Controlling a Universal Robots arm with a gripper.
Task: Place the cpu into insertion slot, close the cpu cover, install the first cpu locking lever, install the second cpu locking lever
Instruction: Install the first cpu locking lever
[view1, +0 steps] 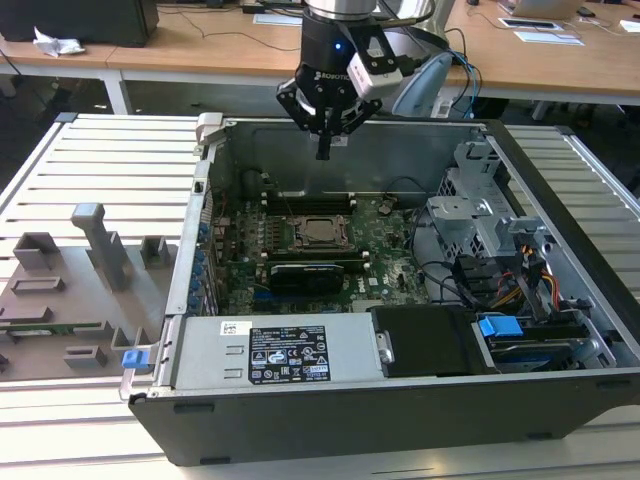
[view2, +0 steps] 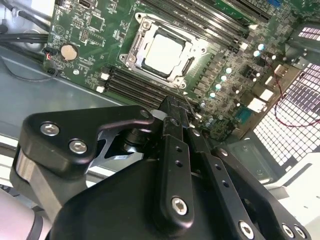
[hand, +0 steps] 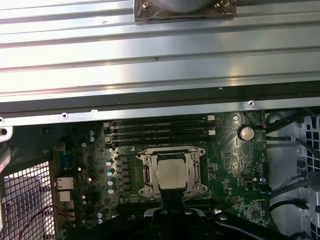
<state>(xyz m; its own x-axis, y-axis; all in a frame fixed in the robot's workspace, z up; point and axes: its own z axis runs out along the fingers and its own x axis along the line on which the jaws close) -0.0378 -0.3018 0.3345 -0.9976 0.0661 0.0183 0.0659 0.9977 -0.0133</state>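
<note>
The cpu (view1: 320, 231) (view2: 164, 52) (hand: 174, 173) lies flat in the insertion slot (view2: 131, 59) on the green motherboard (view1: 390, 270). The cpu cover (view2: 141, 26) (hand: 172, 152), a silver frame, lies down around the chip's metal top. My gripper (view1: 323, 152) hangs well above the board, over the case's far wall, with its black fingers (view2: 174, 125) pressed together and nothing between them. In the first wrist view the gripper (hand: 172, 202) sits just below the socket. A thin wire lever (view2: 186, 102) rises beside the socket's corner.
The open computer case (view1: 200, 250) holds memory slots (hand: 160, 131), a black module (view1: 315, 272), a grey power supply (view1: 270, 355) at the front and drive cages (view1: 480, 215) with cables at the exterior view's right. A grey fixture tray (view1: 80, 280) lies outside at the exterior view's left.
</note>
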